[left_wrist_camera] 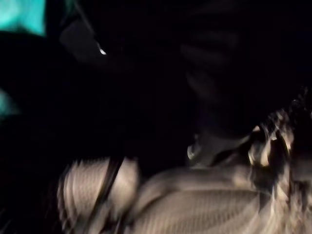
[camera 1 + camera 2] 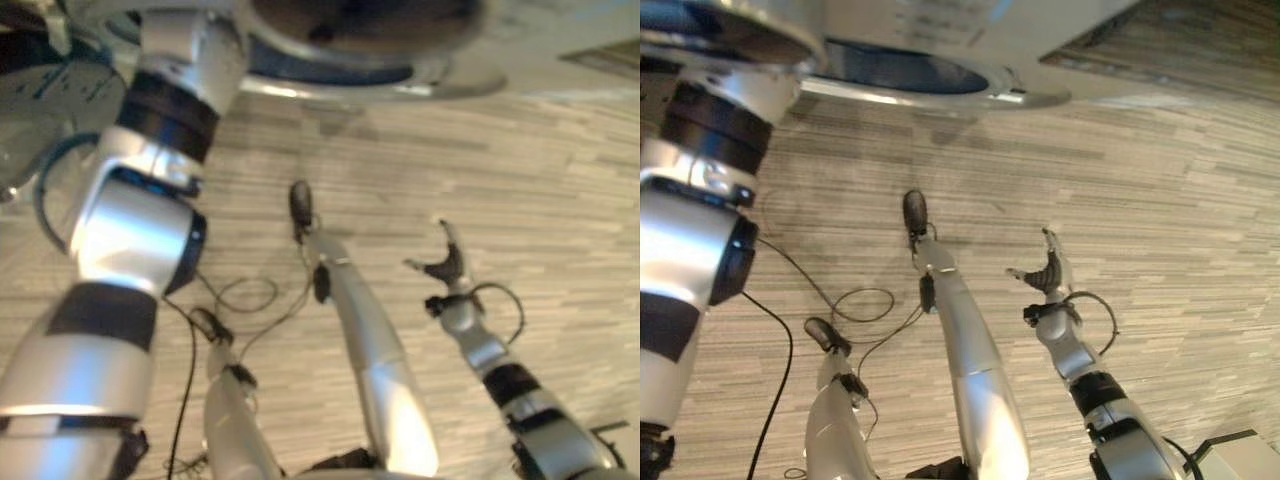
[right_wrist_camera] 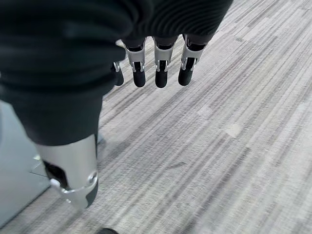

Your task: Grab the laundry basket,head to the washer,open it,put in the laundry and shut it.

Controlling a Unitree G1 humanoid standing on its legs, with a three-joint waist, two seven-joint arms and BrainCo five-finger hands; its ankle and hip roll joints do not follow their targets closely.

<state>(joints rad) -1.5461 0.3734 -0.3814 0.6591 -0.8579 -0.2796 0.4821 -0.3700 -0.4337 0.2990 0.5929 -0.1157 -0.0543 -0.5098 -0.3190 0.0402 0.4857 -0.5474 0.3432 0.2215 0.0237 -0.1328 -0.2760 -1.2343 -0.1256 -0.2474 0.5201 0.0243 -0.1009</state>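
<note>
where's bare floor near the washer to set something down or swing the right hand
Bare striped floor lies to the right of the right hand, below the washer's front. That hand hangs open over floor, holding nothing. It is crowded on the left, where the left arm reaches up to the round washer opening.

A laundry area, it seems: a front-loading washer [image 2: 940, 40] with a round, chrome-rimmed door opening [image 2: 902, 68] stands on a floor [image 3: 219, 146] of grey, striped, wood-look planks. Whether this is a home or a lab cannot be told.
</note>
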